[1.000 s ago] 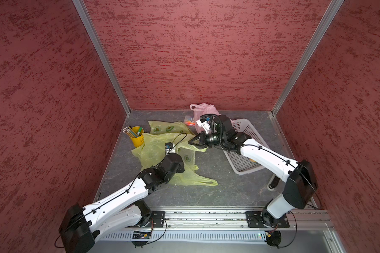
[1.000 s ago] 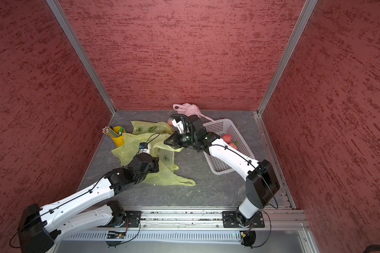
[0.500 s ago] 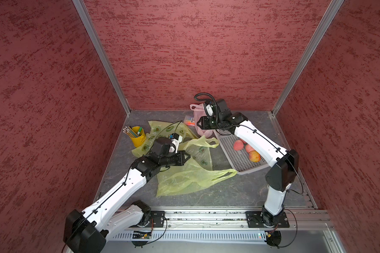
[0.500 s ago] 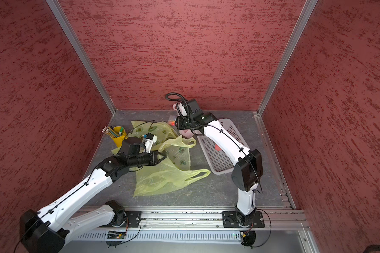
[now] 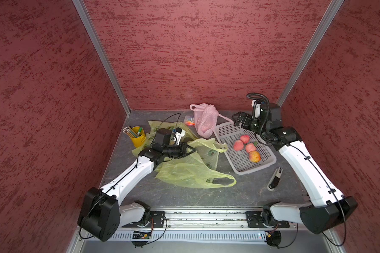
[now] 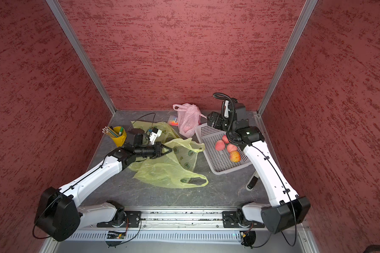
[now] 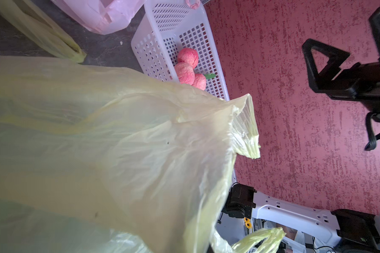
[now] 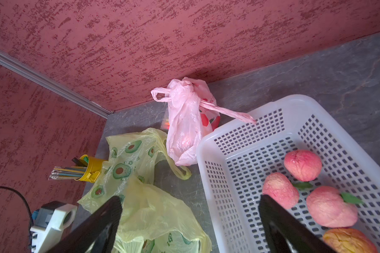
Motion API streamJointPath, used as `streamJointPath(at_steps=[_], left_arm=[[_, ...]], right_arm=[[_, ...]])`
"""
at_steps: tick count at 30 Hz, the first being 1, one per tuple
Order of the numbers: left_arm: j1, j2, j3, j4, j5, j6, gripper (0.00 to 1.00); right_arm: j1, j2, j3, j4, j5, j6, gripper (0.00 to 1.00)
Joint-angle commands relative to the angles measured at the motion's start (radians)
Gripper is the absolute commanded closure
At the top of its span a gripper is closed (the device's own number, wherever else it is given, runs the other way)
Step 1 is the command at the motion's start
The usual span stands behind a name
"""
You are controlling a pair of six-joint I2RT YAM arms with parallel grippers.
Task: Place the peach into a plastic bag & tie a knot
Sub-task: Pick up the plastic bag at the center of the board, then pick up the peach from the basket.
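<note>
Bag (image 5: 184, 173), yellow, pinched in closed L claw (image 5: 190, 151); R claw (image 5: 237, 119) spread wide, empty, by basket (image 5: 239, 166) far end.

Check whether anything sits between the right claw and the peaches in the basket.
Nothing visible does. The right claw hangs open over the basket's far end, and the peaches lie uncovered on mesh nearer the robot. The pink bag's handle rests on the far rim, away from the peaches; the yellow bag lies outside the basket.
</note>
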Motion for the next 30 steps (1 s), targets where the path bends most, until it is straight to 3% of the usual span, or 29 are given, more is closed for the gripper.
streamJointPath(at_steps=[1, 8, 10, 12, 17, 20, 23, 30], left_arm=[[0.002, 0.004, 0.024, 0.051, 0.035, -0.001, 1.00], [0.003, 0.001, 0.020, 0.060, 0.031, -0.005, 1.00], [0.003, 0.004, 0.021, 0.059, 0.029, -0.006, 1.00], [0.003, 0.013, 0.022, 0.055, 0.029, -0.004, 1.00], [0.003, 0.021, 0.036, 0.010, 0.004, 0.018, 1.00], [0.004, 0.009, 0.033, 0.002, -0.007, 0.025, 1.00], [0.003, 0.015, 0.030, 0.002, -0.002, 0.026, 1.00], [0.004, 0.019, 0.012, 0.013, 0.003, 0.025, 1.00]], right_arm=[[-0.019, -0.034, -0.069, 0.058, 0.036, 0.003, 0.01], [-0.020, -0.185, -0.318, 0.237, 0.086, 0.032, 0.01], [-0.022, -0.083, -0.260, 0.102, 0.102, 0.022, 0.06], [-0.022, 0.048, -0.229, 0.020, 0.128, 0.000, 0.26], [-0.024, 0.216, -0.312, 0.103, 0.092, -0.002, 0.30], [-0.025, 0.255, -0.334, 0.113, 0.165, 0.009, 0.26], [-0.026, 0.278, -0.346, 0.125, 0.187, 0.000, 0.14], [-0.032, 0.365, -0.304, 0.152, 0.229, -0.009, 0.05]])
